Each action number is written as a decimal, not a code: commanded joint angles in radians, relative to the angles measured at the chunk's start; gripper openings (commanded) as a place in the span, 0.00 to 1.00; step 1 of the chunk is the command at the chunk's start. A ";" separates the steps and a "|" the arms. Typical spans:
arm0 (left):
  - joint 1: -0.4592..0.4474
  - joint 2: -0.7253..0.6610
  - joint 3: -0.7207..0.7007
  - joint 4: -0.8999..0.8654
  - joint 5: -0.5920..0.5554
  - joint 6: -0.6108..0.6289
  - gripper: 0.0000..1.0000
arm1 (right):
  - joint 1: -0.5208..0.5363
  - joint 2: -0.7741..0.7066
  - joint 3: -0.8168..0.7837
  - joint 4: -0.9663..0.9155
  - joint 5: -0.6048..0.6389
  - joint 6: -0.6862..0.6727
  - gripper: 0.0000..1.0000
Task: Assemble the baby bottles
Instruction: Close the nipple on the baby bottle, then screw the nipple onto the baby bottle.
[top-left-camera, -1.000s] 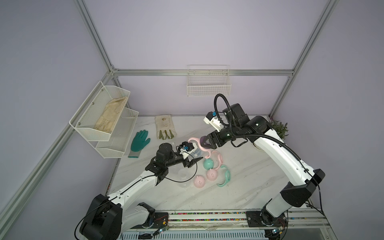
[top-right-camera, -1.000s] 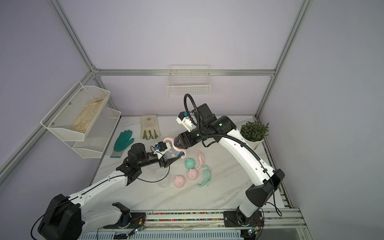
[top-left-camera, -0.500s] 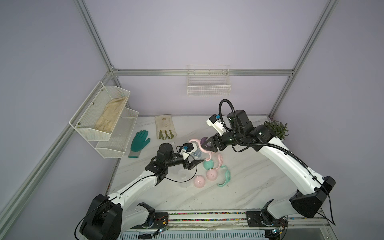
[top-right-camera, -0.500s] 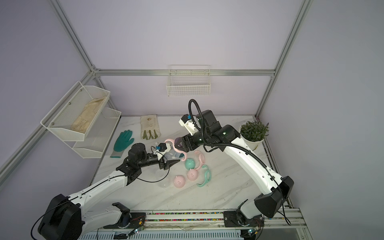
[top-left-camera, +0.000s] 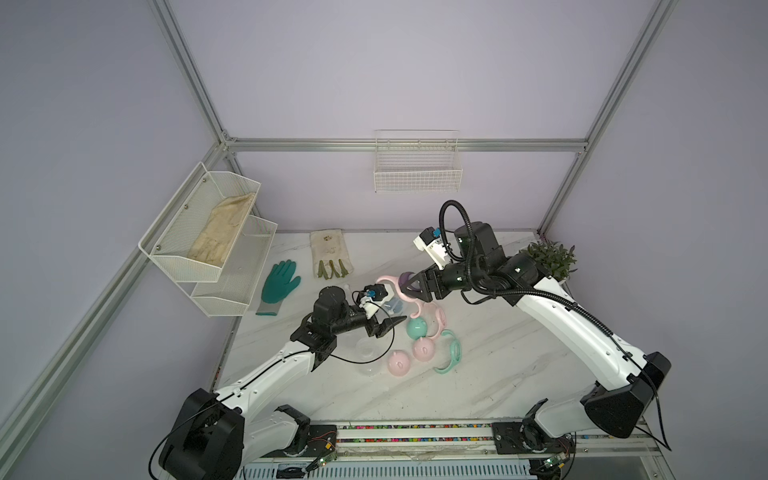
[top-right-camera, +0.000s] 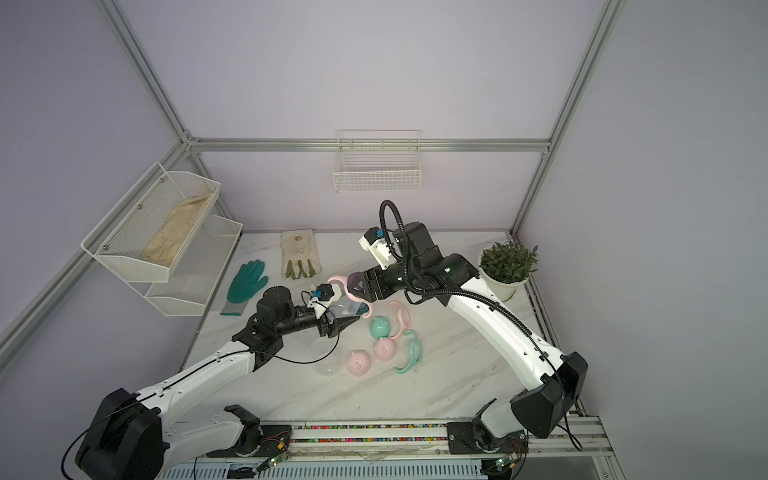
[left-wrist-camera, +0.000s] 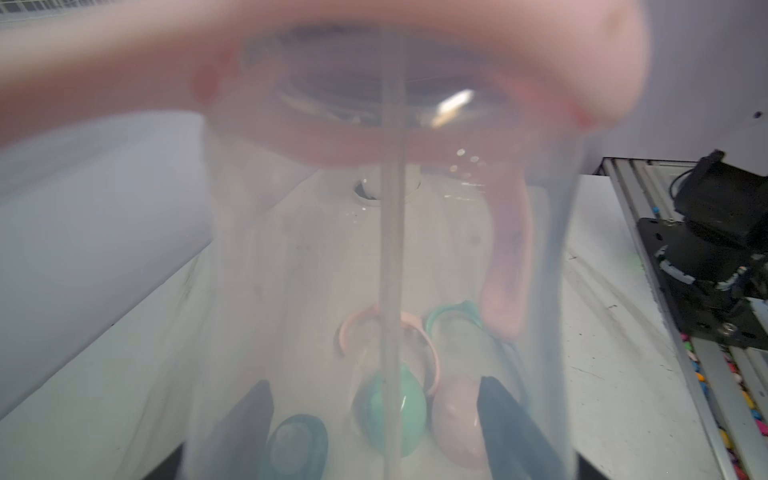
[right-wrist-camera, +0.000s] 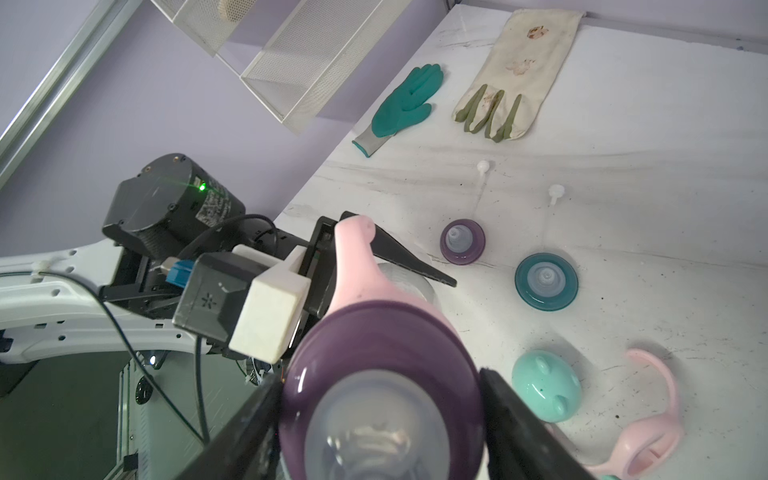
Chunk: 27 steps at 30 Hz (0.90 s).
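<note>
My left gripper (top-left-camera: 392, 323) is shut on a clear bottle (top-left-camera: 394, 306), held above the table; in the left wrist view the bottle (left-wrist-camera: 291, 249) fills the picture between the dark fingers (left-wrist-camera: 498, 415). My right gripper (top-left-camera: 409, 286) is shut on a purple nipple collar (right-wrist-camera: 380, 332) that carries a pink two-handled ring (top-left-camera: 388, 282). The collar sits at the bottle's mouth. On the table lie a mint dome cap (top-left-camera: 417, 328), two pink caps (top-left-camera: 424, 348) (top-left-camera: 400, 363), a mint ring (top-left-camera: 451, 351), a pink ring (top-left-camera: 436, 318), a loose purple collar (right-wrist-camera: 462, 242) and a teal collar (right-wrist-camera: 546, 281).
Two more clear bottles (top-left-camera: 368, 347) (top-left-camera: 372, 368) lie under the left arm. A teal glove (top-left-camera: 279, 282) and a beige glove (top-left-camera: 330, 253) lie at the back left, by the mesh shelves (top-left-camera: 208, 232). A potted plant (top-right-camera: 507, 266) stands at the back right.
The right arm's elbow and wrist have shifted and turned, while the collar and pink ring stay at the bottle's mouth. The left arm has hardly moved.
</note>
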 joint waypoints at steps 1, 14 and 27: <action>-0.008 -0.039 0.079 0.101 -0.320 0.082 0.00 | 0.007 0.030 -0.039 0.045 0.018 0.070 0.42; -0.036 -0.002 0.072 0.376 -0.856 0.299 0.00 | 0.004 0.128 -0.116 0.439 0.142 0.401 0.32; -0.102 0.181 0.091 0.682 -1.186 0.639 0.00 | 0.001 0.194 -0.094 0.599 0.208 0.608 0.37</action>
